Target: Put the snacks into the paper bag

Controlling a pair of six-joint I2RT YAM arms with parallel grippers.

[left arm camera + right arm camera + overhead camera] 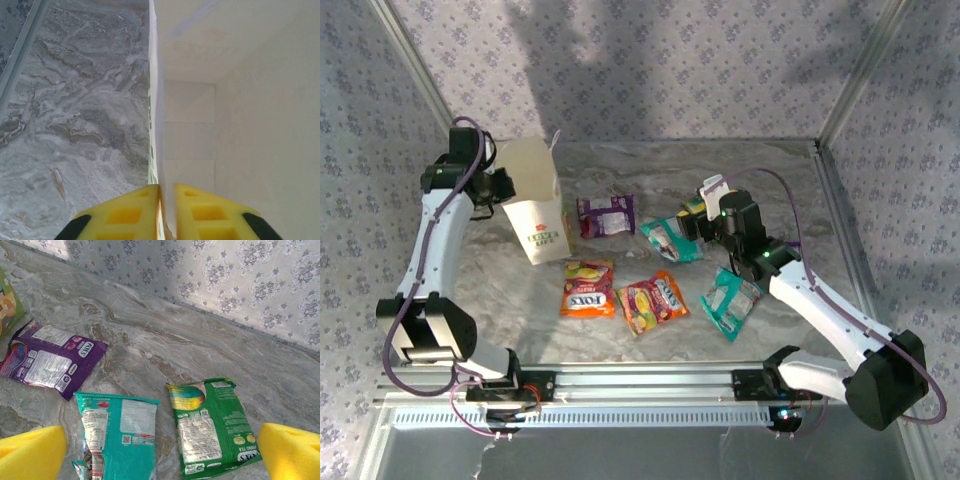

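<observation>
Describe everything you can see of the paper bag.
The paper bag is white, plain inside, with small green lettering on its front. It stands upright, mouth open, at the table's far left, apart from the purple packet to its right. The left gripper pinches its side wall at the rim, one finger inside.

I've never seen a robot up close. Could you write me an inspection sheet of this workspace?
Surface: grey marbled table.
Job's things: white paper bag standing at left; outside it lie two orange packets, purple packet, two teal packets, green packet.
Clutter: nothing seen.
Hands: left hand shut on the bag's wall; right hand open above teal and green packets.
Cables: purple cables run along both arms.
Surroundings: patterned walls, metal frame.
</observation>
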